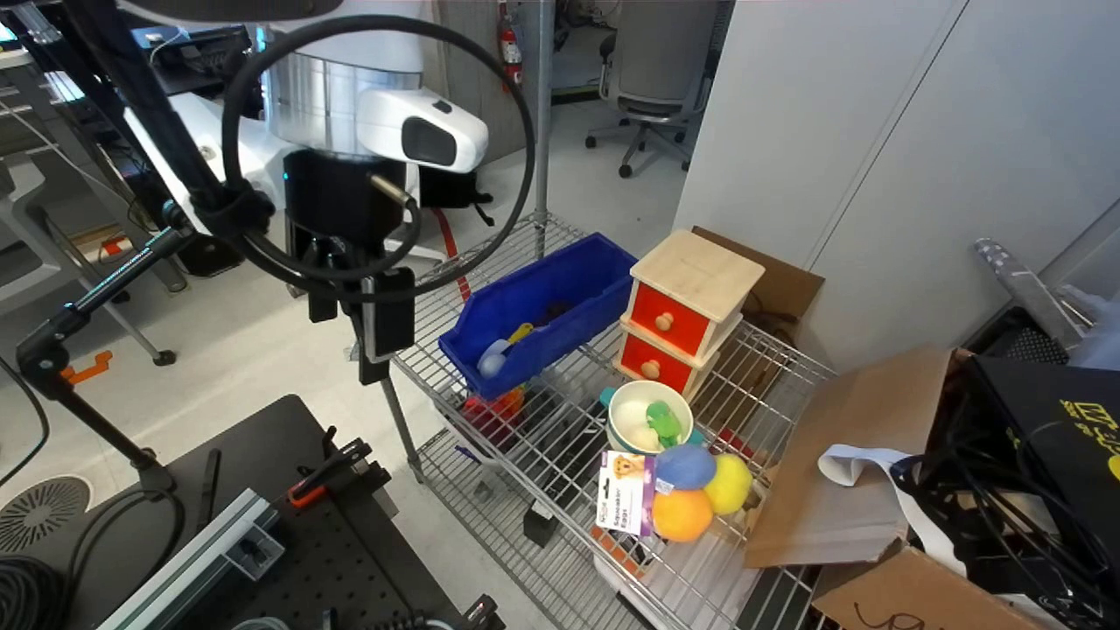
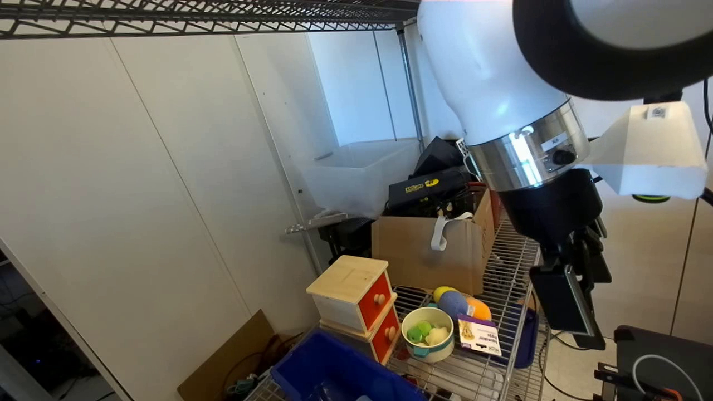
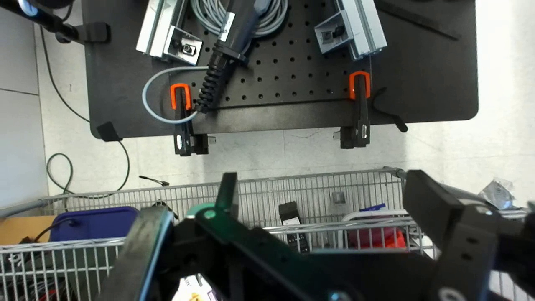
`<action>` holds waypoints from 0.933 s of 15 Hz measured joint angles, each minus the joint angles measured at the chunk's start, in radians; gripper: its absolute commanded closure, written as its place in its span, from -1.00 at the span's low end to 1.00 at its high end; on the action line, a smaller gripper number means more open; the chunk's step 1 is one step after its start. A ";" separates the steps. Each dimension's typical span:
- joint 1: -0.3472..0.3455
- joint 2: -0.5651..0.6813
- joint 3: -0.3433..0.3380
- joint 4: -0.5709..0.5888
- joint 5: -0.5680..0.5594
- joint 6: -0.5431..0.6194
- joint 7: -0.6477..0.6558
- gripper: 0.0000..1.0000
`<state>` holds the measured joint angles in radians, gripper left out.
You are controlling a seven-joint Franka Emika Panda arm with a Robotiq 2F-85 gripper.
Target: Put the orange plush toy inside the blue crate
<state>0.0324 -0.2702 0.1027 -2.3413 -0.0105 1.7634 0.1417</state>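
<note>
The orange plush toy (image 1: 682,516) lies on the wire shelf (image 1: 774,372) just beside the pale bowl (image 1: 628,409), touching a blue plush egg (image 1: 685,466) and a yellow plush egg (image 1: 731,484); a printed card (image 1: 619,503) is grouped with them, also beside the bowl. The toy is outside the blue crate (image 1: 560,343), which stands near the bowl on its opposite side. A wooden drawer box (image 1: 669,319) with red fronts is just beside the bowl; past the toy from the bowl stands a cardboard box (image 2: 412,253), a black case (image 2: 429,192) protruding from it. White wall panels (image 1: 840,131) rise along one side of the shelf. On the other side, well apart from the bowl across pale floor (image 3: 309,154), is a black table (image 3: 426,92) with orange-tipped clamps (image 3: 359,113) at its edge. Farther from the bowl are an office chair (image 1: 656,61) and a fire extinguisher (image 1: 510,54).

In an exterior view the crate (image 2: 334,356) is cut off by the bottom edge, and the card partly covers the toy (image 2: 479,309). The crate's contents are hard to make out; in the bowl, a green piece (image 1: 665,424) and a paler one are unclear. In the wrist view the gripper (image 1: 352,343) covers much of the lower part.

The white arm (image 2: 484,72) enters from the top in both exterior views, upper part cut off. The gripper hangs with fingers pointing down, well apart from the bowl, jaws spread wide, holding nothing.
</note>
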 measured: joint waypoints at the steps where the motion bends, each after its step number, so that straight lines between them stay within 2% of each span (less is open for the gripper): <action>1: 0.000 0.006 0.000 0.000 -0.004 -0.011 0.005 -1.00; 14: 0.002 0.052 0.000 0.000 -0.125 -0.056 0.001 -1.00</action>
<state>0.0344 -0.2181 0.1029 -2.3410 -0.1356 1.7076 0.1431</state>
